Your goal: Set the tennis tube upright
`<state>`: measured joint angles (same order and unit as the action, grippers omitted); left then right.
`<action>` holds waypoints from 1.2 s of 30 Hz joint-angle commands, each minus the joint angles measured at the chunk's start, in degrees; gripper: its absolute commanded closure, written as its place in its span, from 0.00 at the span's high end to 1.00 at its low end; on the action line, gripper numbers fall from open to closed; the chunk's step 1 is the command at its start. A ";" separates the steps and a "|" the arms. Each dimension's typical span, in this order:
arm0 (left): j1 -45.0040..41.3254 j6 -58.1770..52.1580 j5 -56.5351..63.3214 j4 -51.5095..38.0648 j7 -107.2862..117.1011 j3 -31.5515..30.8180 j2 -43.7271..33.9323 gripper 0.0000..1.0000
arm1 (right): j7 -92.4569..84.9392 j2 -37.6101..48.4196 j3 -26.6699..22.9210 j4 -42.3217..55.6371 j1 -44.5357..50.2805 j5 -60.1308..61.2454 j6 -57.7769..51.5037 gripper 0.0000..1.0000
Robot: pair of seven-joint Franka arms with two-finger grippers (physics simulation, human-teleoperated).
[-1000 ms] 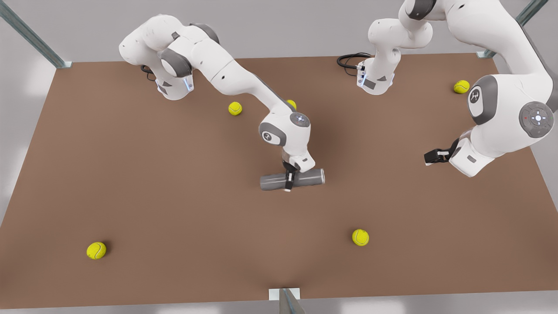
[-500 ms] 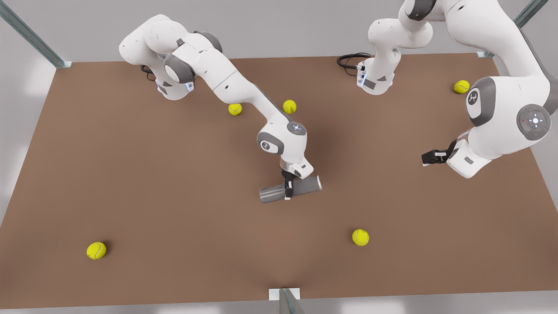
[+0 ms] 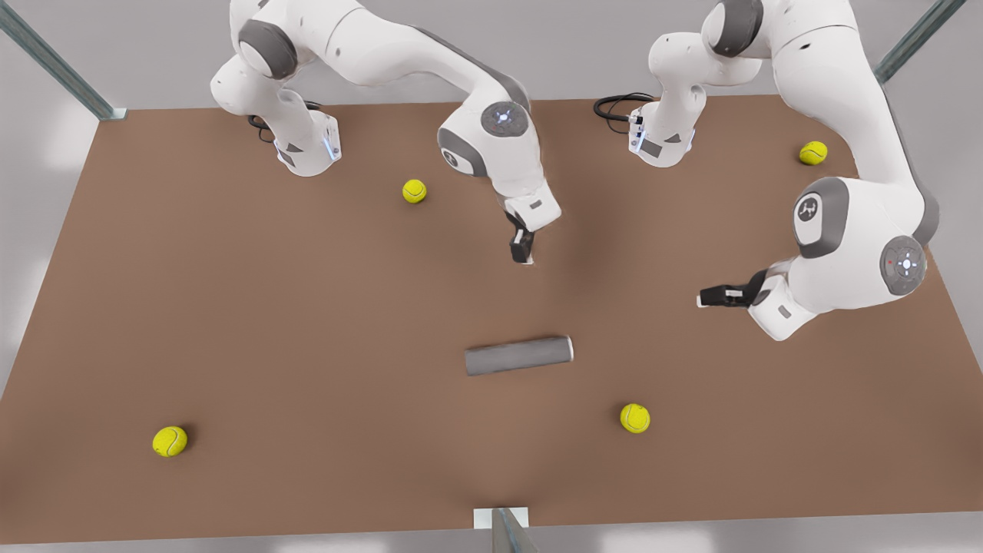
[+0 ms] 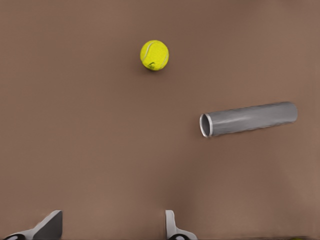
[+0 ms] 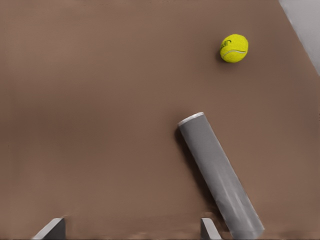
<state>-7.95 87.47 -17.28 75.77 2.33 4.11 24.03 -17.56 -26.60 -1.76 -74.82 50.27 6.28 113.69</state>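
Observation:
The tennis tube is a dark grey cylinder lying on its side on the brown table, its silvery rim toward the front view's right. Nothing holds it. My right gripper hangs open well above and behind the tube; its wrist view has the tube running slantwise ahead of the gripper. My left gripper is open at the front view's right, apart from the tube and pointing toward it. From that wrist the tube's hollow rim end faces the left gripper.
Several yellow tennis balls lie on the table: one close to the tube's rim end, one at the front left, one by the right arm's base, one at the back right. A metal post stands at the front edge.
My right gripper has let go of the tube and pulled up and back. The tube now lies on the table. My left gripper has moved toward the front view's left.

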 commanded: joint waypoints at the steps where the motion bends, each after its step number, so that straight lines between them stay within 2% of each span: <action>1: 0.04 3.67 -13.30 -0.27 -7.32 -0.42 3.56 1.00 | 46.91 5.77 -0.43 0.11 -9.21 15.61 -35.55 1.00; 2: -0.04 6.58 -18.66 -0.18 -12.79 -0.42 6.28 1.00 | 47.01 7.26 -3.67 0.55 -14.49 15.34 -39.77 1.00; 3: -0.04 7.54 -25.07 -0.18 -16.99 -0.51 10.77 1.00 | 46.83 7.00 -11.77 2.83 -16.52 15.52 -41.97 1.00; 6: 0.31 10.53 -37.39 -0.36 -31.86 -0.42 17.63 1.00 | 46.92 5.60 -17.04 7.32 -29.35 12.18 -41.45 1.00; 7: 0.48 11.85 -38.44 -0.71 -32.74 -0.51 18.68 1.00 | 46.92 6.03 -20.12 7.50 -29.88 12.18 -41.27 1.00; 8: 0.22 13.60 -39.41 -0.80 -32.83 -0.42 19.83 1.00 | 46.92 8.58 -20.83 6.79 -30.76 8.76 -39.43 1.00; 10: -0.66 20.02 -39.41 0.69 -33.97 -0.42 19.12 1.00 | 47.09 14.55 -20.65 3.63 -31.11 2.25 -37.05 1.00; 13: -2.77 31.45 -42.13 4.65 -37.66 -0.51 19.21 1.00 | 47.71 19.22 -20.39 -0.32 -31.20 1.54 -36.88 1.00; 16: -4.35 36.02 -47.14 4.83 -41.44 -0.51 22.11 1.00 | 47.71 14.39 -19.77 0.73 -30.94 1.28 -37.41 1.00; 21: -4.79 35.76 -53.47 4.74 -53.91 -2.09 26.51 1.00 | 47.09 13.15 -19.77 0.90 -30.94 1.54 -36.88 1.00; 25: -4.44 29.78 -56.99 4.83 -60.60 -2.09 28.00 1.00 | 47.00 12.71 -19.77 0.90 -30.94 1.54 -37.05 1.00; 29: -4.09 28.20 -59.36 14.05 -65.08 -1.74 23.78 1.00 | 47.00 12.10 -19.68 0.90 -30.76 1.98 -36.97 1.00; 36: -5.58 31.19 -64.81 15.55 -66.49 -1.91 23.61 1.00 | 47.09 12.54 -19.42 0.99 -29.44 1.90 -37.05 1.00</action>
<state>-13.28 117.34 -79.92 91.25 -46.08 2.20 47.63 23.19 -14.26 -21.16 -73.88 20.67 8.22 76.79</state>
